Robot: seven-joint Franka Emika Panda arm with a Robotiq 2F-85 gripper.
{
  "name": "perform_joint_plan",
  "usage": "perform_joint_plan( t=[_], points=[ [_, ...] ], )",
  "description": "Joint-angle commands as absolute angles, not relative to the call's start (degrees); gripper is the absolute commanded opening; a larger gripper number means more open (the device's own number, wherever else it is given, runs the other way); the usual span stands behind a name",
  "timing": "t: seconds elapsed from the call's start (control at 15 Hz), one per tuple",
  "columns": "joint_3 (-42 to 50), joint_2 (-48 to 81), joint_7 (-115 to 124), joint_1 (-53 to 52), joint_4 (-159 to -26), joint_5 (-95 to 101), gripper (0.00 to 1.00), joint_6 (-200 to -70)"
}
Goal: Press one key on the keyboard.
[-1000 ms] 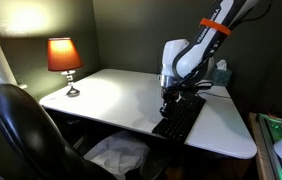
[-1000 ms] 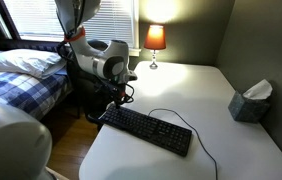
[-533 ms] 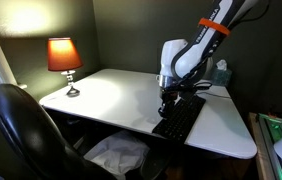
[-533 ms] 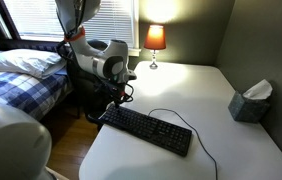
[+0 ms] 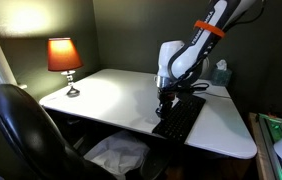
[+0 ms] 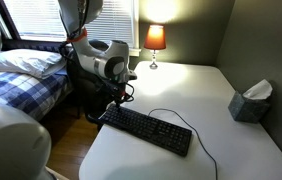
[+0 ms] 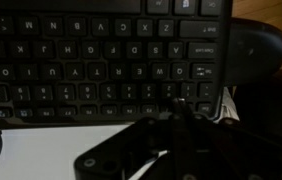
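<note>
The black keyboard (image 5: 179,117) lies on the white desk, also in the other exterior view (image 6: 147,129), with a thin black cable running off its far side. In the wrist view its rows of dark keys (image 7: 91,60) fill the upper picture. My gripper (image 5: 165,107) is at the keyboard's end nearest the desk edge, fingers pointing down, seen in both exterior views (image 6: 117,104). In the wrist view the fingers (image 7: 177,108) are together and their tips sit at the bottom row of keys. It holds nothing.
A lit lamp with an orange shade (image 5: 64,57) stands at a desk corner (image 6: 155,38). A tissue box (image 6: 251,101) sits near the wall. A black office chair (image 5: 26,135) stands by the desk edge. A bed (image 6: 21,72) lies beyond.
The arm's upper links have shifted slightly; the gripper stays at the same end of the keyboard.
</note>
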State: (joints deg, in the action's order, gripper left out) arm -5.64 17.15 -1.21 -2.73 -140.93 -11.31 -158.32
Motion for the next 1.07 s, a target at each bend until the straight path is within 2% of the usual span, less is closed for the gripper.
perform_joint_plan(
  t=[0.0,1.0],
  points=[
    [-6.52,18.88,-1.69,-1.79,-139.61,-11.64,0.00,-158.67],
    [-6.72,20.84,-1.46,-1.52,-138.66,-11.63,0.00,-159.29]
  ],
)
